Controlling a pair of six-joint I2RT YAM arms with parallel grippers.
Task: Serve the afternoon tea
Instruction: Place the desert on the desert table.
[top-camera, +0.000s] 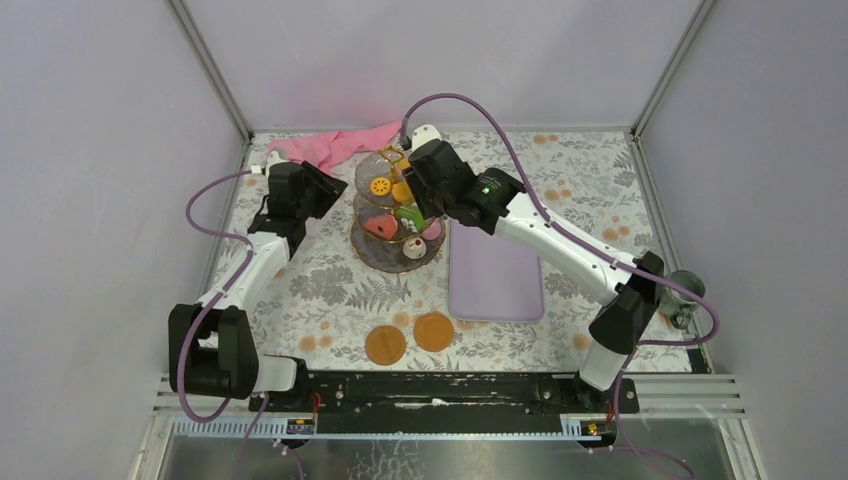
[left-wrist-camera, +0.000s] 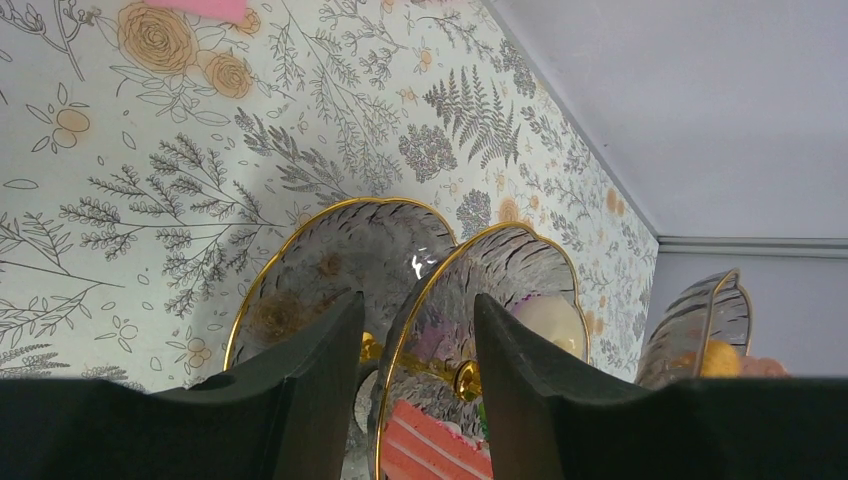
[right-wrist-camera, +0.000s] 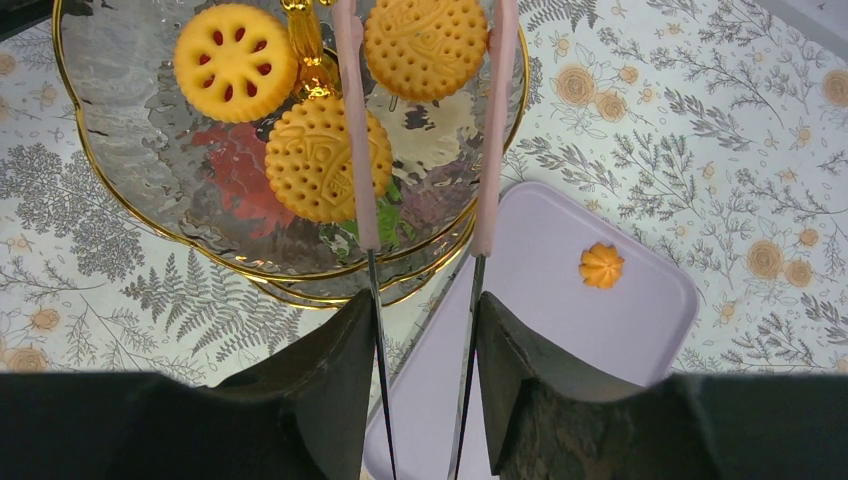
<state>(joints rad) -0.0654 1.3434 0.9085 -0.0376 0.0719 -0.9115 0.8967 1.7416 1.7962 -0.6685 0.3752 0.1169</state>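
Note:
The three-tier glass stand (top-camera: 392, 256) with gold rims stands mid-table. Its top tier (right-wrist-camera: 120, 190) carries three orange biscuits: a jam one (right-wrist-camera: 235, 62), a round one (right-wrist-camera: 328, 160) and another (right-wrist-camera: 425, 45). My right gripper (right-wrist-camera: 425, 300) hovers over the stand (top-camera: 428, 188), part open on pink tongs (right-wrist-camera: 355, 120). The tongs' arms are spread, with the far biscuit lying between them. My left gripper (left-wrist-camera: 418, 300) is open at the stand's left side (top-camera: 325, 192). The gold rim of a tier (left-wrist-camera: 500, 262) runs between its fingers. A pink-striped cake slice (left-wrist-camera: 430, 445) lies on that tier.
The lilac tray (top-camera: 495, 280) lies right of the stand and holds one small orange pastry (right-wrist-camera: 601, 265). Two orange discs (top-camera: 409, 338) lie near the front. A pink cloth (top-camera: 335, 145) is bunched at the back. A grey-green mug (top-camera: 686, 290) sits at the right edge.

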